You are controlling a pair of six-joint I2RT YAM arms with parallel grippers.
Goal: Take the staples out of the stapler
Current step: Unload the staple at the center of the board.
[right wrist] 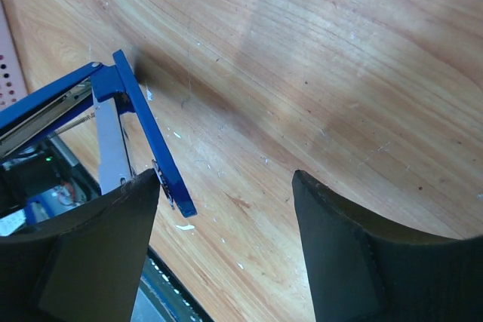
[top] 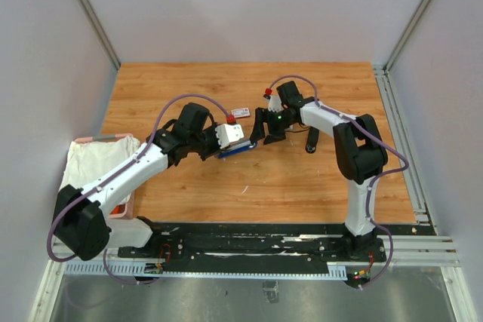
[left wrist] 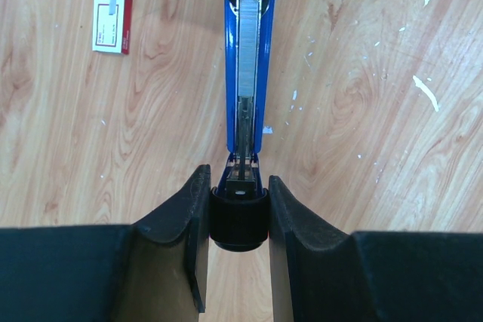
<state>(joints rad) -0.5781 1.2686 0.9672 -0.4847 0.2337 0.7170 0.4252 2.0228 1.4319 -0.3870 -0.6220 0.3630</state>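
Clamping the black rear end of the blue stapler (left wrist: 250, 122) in the left gripper (left wrist: 238, 186), with the staples (left wrist: 247, 43) bared along its channel, running lengthwise straight away toward the right gripper (right wrist: 225, 182), spread apart at the front tip and nearer them.

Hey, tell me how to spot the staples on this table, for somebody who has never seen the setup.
Start at the middle of the wooden table, where the left gripper holds a blue stapler by its rear end. The staples are the silvery strip lying in its open channel, bare metal, unlike the red-and-white box lying apart on the wood.
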